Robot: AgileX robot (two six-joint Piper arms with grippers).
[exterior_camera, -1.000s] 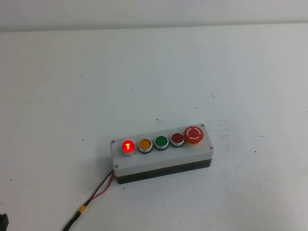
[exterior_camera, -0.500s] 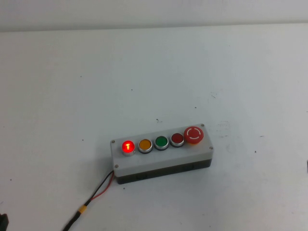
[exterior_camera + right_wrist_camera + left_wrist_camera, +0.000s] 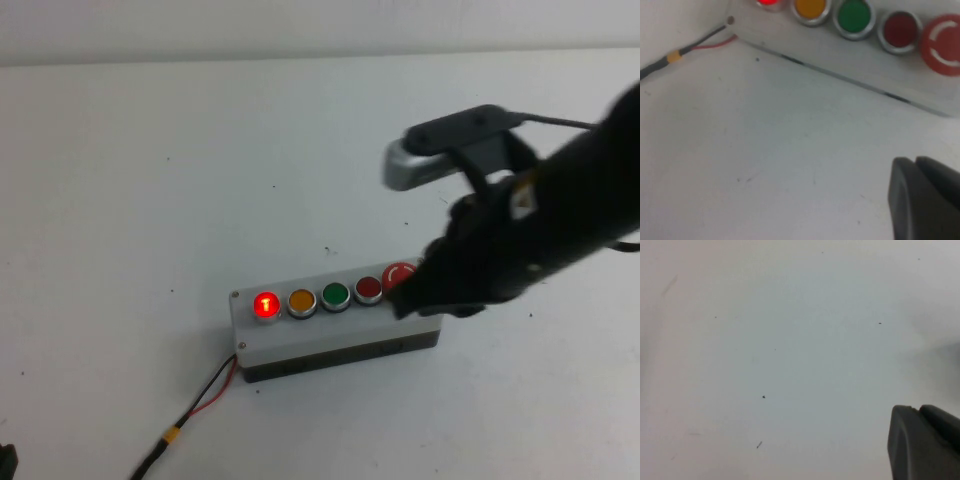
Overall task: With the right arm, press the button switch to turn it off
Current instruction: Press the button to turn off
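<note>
The button switch (image 3: 265,305) glows bright red at the left end of the grey five-button box (image 3: 300,342). It shows cut off at the edge of the right wrist view (image 3: 769,2). My right arm reaches in from the right, and its black gripper (image 3: 420,292) hovers over the box's right end, partly covering the large red mushroom button (image 3: 397,273), well right of the glowing button. In the right wrist view the right gripper (image 3: 914,161) is shut and empty. My left gripper (image 3: 917,410) is shut over bare table.
Orange (image 3: 302,301), green (image 3: 335,296) and darker red (image 3: 368,289) buttons sit between the glowing button and the mushroom button. A red and black cable (image 3: 200,400) runs from the box's left end toward the front left. The white table (image 3: 150,200) lies all around.
My right arm has swung in from the right edge and now hangs over the box's right end. The box and the glowing button have not changed.
</note>
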